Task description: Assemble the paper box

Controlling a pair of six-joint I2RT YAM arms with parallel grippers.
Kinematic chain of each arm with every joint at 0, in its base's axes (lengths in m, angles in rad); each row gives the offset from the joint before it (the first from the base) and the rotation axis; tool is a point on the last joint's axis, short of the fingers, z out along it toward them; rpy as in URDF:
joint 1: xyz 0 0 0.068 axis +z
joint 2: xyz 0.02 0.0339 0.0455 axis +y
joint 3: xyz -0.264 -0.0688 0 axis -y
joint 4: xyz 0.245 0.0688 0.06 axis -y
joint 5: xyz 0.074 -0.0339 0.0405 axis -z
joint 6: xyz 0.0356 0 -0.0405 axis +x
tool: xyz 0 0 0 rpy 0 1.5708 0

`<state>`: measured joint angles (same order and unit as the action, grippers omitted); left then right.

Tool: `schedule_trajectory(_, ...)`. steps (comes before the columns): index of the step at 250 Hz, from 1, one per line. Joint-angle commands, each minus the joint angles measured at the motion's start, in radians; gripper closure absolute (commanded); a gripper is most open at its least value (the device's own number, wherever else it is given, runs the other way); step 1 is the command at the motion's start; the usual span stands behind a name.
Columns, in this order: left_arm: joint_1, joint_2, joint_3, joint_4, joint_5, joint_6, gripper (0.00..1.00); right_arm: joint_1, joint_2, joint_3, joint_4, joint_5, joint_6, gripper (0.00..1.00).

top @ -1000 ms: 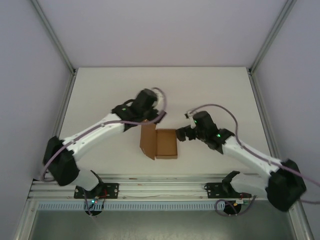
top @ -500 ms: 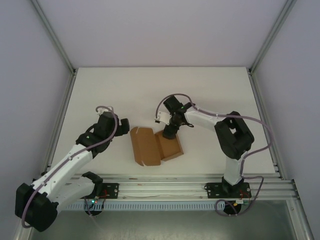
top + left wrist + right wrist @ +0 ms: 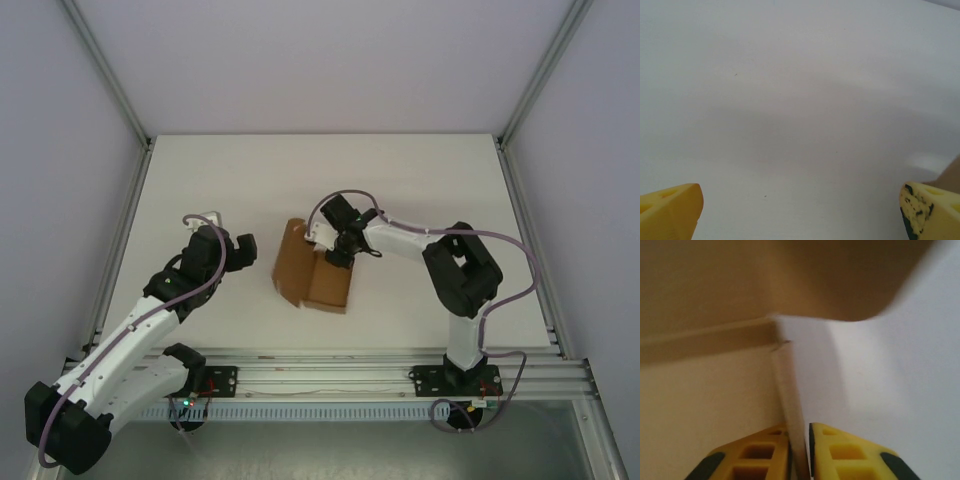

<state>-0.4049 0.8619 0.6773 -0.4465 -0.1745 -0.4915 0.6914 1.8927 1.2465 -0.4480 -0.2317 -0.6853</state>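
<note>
Two end effectors, both mine. The paper box (image 3: 312, 278) lies near the middle of the table (image 3: 430, 170), its left flap tilted up, with bare white surface open on every side. My right end effector (image 3: 338, 252) pinches a thin cardboard wall at the box's far edge between its fingers (image 3: 840, 450). My left end effector (image 3: 243, 250) gapes wide and empty, near the box's left but apart from it

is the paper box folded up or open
Half folded, open on top: the paper box has one flap raised, right gripper fingers pinching a wall.
</note>
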Motion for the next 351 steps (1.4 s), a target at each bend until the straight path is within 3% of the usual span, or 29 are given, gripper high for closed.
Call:
schedule_trajectory(1, 0.002, -0.005, 0.043, -0.033, -0.044, -0.026, 0.0, 0.002, -0.066, -0.052, 0.087, 0.182, 0.25, 0.86)
schedule_trajectory(38, 0.003, 0.008, 0.052, -0.036, -0.066, -0.037, 0.0, 0.025, -0.129, -0.11, 0.044, 0.434, 0.775, 0.88)
schedule_trajectory(55, 0.002, 0.02, 0.056, -0.025, -0.057, -0.038, 0.0, 0.047, -0.139, -0.135, -0.031, 0.443, 0.995, 0.88)
schedule_trajectory(79, 0.003, 0.049, 0.061, -0.003, -0.023, -0.035, 0.0, 0.102, -0.157, -0.194, -0.047, 0.459, 1.188, 0.87)
schedule_trajectory(141, 0.002, 0.145, 0.075, 0.101, 0.116, 0.023, 0.0, 0.167, -0.2, -0.198, -0.062, 0.445, 1.352, 0.83)
schedule_trajectory(155, 0.003, 0.167, 0.076, 0.136, 0.163, 0.046, 0.0, 0.171, -0.224, -0.201, -0.054, 0.464, 1.355, 0.74)
schedule_trajectory(168, 0.003, 0.187, 0.086, 0.156, 0.198, 0.07, 0.0, 0.171, -0.256, -0.199, -0.063, 0.496, 1.353, 0.58)
schedule_trajectory(200, 0.003, 0.256, 0.134, 0.189, 0.281, 0.168, 0.0, 0.168, -0.365, -0.236, -0.017, 0.527, 1.259, 0.38)
schedule_trajectory(251, 0.003, 0.422, 0.262, 0.147, 0.375, 0.337, 0.0, 0.088, -0.483, -0.243, 0.096, 0.385, 0.731, 0.0)
schedule_trajectory(306, 0.019, 0.572, 0.382, 0.102, 0.482, 0.518, 0.0, -0.117, -0.414, -0.09, -0.011, -0.1, 0.305, 0.0)
schedule_trajectory(351, 0.068, 0.682, 0.47, 0.03, 0.621, 0.638, 0.0, -0.178, -0.279, 0.081, -0.183, -0.167, 0.084, 0.0)
